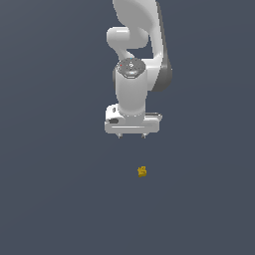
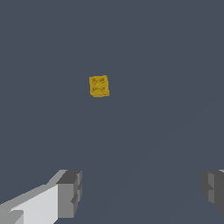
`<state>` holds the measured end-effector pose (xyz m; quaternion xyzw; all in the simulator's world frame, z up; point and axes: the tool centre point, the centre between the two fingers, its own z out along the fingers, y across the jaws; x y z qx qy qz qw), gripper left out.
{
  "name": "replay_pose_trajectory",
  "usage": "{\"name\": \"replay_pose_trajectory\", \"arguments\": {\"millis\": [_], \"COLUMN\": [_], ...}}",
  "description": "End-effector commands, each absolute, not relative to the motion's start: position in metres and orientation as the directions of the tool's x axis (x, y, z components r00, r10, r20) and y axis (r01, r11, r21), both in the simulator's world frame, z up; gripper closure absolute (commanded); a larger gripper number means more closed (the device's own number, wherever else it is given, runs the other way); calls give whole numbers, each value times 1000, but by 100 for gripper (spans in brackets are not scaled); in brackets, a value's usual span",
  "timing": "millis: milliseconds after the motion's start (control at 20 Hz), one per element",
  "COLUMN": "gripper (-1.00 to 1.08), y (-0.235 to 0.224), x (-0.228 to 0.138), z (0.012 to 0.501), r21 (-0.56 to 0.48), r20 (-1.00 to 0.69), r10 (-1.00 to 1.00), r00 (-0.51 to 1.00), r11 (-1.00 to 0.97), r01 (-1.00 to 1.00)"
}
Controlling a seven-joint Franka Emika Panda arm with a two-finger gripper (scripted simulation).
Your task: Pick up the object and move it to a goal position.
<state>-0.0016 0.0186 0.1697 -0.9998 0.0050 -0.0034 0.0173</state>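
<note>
Wrist view shows the yellow block [image 2: 99, 85] lying alone on the grey floor [image 2: 166, 65], well apart from the gripper [image 2: 142, 192], whose fingers [image 2: 70, 192] stand wide apart. It looks tiny, light and stiff; pinching its two flat opposite sides seems safest.

Plain dark ground

A flat, unmarked slate-grey surface [image 1: 55, 199] filled both views from edge to edge, evenly lit and without texture or seams; none of its edges or corners showed. In the wrist view the same surface [image 2: 166, 65] carried only faint, soft diagonal shading.
</note>
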Motion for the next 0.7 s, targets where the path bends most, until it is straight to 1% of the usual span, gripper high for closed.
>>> {"name": "replay_pose_trajectory", "arguments": {"millis": [0, 650], "gripper": [-92, -92], "y": [19, 30], "x": [-2, -10], "z": [170, 160], "r21": [-35, -44], "r20": [7, -26], "r10": [-10, -21], "r00": [1000, 999], "r11": [-999, -999], "r01": [-10, -22]}}
